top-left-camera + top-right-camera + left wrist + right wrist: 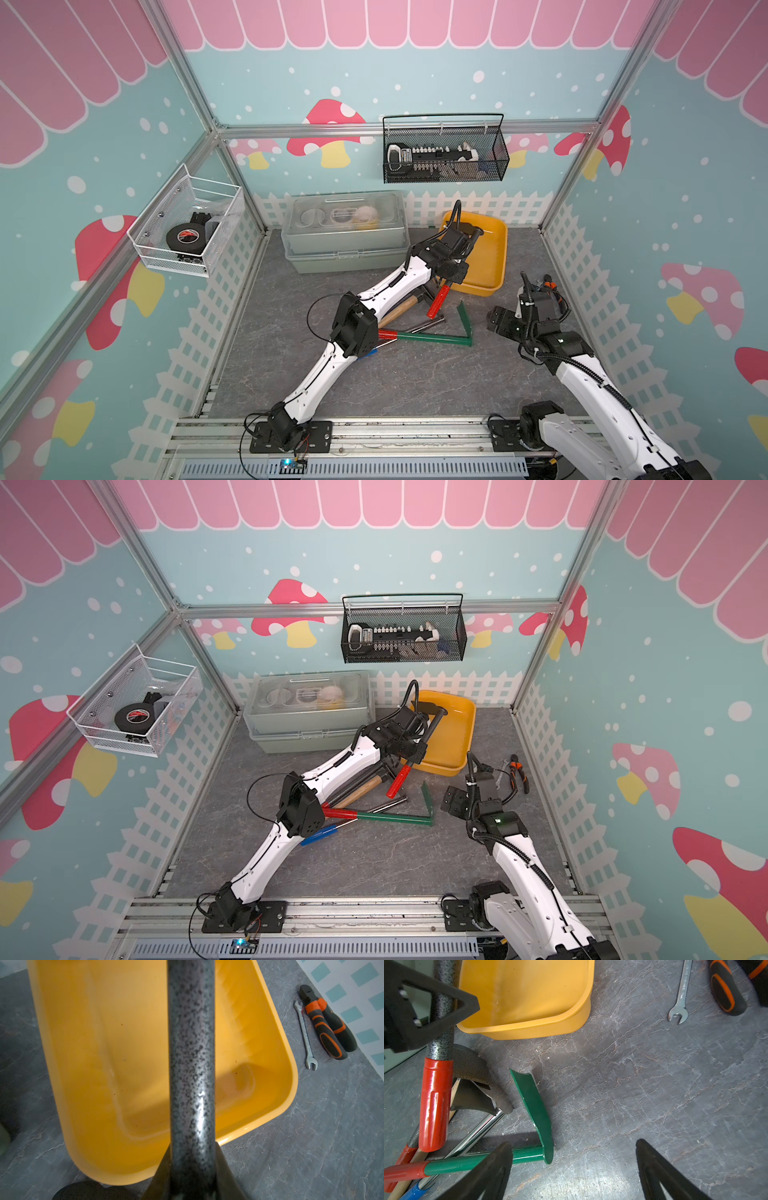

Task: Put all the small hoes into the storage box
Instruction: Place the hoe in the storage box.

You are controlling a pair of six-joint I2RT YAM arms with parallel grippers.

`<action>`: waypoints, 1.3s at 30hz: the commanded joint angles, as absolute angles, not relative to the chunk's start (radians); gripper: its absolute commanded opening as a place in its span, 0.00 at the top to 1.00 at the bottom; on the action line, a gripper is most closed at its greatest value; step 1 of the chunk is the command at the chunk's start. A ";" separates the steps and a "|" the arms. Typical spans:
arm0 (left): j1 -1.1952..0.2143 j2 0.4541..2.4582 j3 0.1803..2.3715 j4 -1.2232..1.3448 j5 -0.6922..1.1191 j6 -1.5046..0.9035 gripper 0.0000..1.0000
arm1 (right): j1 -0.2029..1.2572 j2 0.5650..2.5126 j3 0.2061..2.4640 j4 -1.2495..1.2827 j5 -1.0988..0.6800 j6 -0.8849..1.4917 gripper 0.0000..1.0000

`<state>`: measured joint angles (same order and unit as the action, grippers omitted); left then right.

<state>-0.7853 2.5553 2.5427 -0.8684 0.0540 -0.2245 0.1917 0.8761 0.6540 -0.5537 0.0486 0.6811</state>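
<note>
The small hoe has a speckled black shaft (191, 1053) and a red grip (439, 300). My left gripper (192, 1147) is shut on that shaft and holds it slanting over the near left corner of the storage box (500, 257), a shallow yellow tray. The hoe's dark head (432, 708) hangs over the tray's inside, and its red grip (436, 1101) sticks out past the rim (529, 1028) above the table. My right gripper (573, 1144) stands open over bare table right of the tool pile, holding nothing.
A green tool with a bent blade (432, 338), a wooden-handled hammer (399, 309), a dark trowel (473, 1076) and a blue-handled screwdriver (320, 836) lie piled under my left arm. Pliers (326, 1022) and a wrench (305, 1032) lie right of the tray. A grey-green case (345, 232) stands left of it.
</note>
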 commanded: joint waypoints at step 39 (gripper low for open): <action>-0.775 2.645 2.567 -0.774 0.160 -0.375 0.68 | 0.173 0.885 0.631 -0.500 -0.009 0.682 0.08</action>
<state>-0.7738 2.6305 2.5534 -0.7994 0.1360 -0.3519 0.1772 0.8909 0.6529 -0.5110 -0.0025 0.6811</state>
